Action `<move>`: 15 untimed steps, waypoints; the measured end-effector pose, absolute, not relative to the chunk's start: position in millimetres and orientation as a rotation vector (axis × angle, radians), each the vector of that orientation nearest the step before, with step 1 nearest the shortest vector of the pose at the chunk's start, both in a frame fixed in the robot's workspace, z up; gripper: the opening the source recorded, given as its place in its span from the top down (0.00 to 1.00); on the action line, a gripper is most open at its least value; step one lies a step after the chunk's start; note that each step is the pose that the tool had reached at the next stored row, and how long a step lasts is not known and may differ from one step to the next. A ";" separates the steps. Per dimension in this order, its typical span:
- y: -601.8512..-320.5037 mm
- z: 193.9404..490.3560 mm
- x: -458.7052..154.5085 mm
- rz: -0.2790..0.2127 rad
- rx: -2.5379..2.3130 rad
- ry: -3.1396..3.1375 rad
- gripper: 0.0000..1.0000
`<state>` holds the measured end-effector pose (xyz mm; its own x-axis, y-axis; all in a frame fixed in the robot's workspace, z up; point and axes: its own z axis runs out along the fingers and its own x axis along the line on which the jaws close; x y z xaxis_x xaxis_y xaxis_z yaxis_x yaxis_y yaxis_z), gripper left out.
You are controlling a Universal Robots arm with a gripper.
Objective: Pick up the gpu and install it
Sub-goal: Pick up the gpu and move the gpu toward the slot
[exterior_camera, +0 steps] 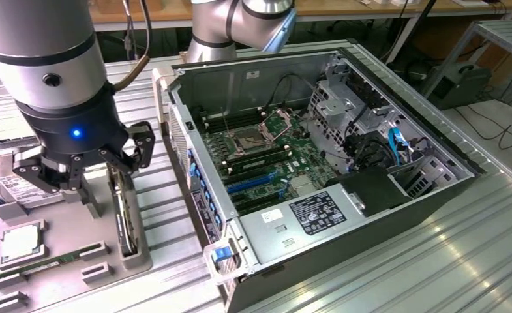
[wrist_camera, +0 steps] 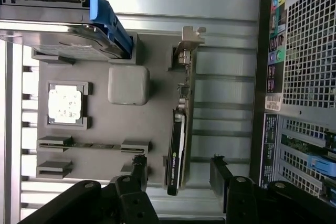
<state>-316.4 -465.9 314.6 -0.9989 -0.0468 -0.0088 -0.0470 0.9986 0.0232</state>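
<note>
The open computer case lies on its side on the ribbed metal table, beside the gripper on the exterior view's right, with its perforated back panel facing it. The arm comes down from above with its thick grey last section almost upright and the wrist pointing straight down at the table. A small blue light glows on the black wrist body.

Under the gripper sits a flat grey tray with slots and pockets for parts. The gripper hangs over the edge of the tray nearest the case. Its jaws are spread wide and hold nothing.

The gpu stands on its long edge in a slot of the tray, directly below the gripper. In the wrist view its labelled end lies between the two black fingers, with a clear gap to each, so neither touches it. Its pale metal bracket is at the end farthest from the fingers.

On the side of the gripper away from the case, the tray holds a hard drive with a blue rail, a square grey block, a processor in its pocket and a thin memory stick lying between two holders.
</note>
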 end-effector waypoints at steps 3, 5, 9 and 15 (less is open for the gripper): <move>-463.8 310.1 -316.2 0.036 -0.073 3.132 0.40; -460.4 307.3 -315.8 0.036 -0.073 3.132 0.40; -455.2 301.8 -315.6 0.037 -0.073 3.132 0.40; -447.1 293.8 -315.5 0.037 -0.074 3.132 0.40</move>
<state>-315.5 -447.1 293.8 -0.9989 -0.0468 -0.0088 -0.0470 0.9986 0.0231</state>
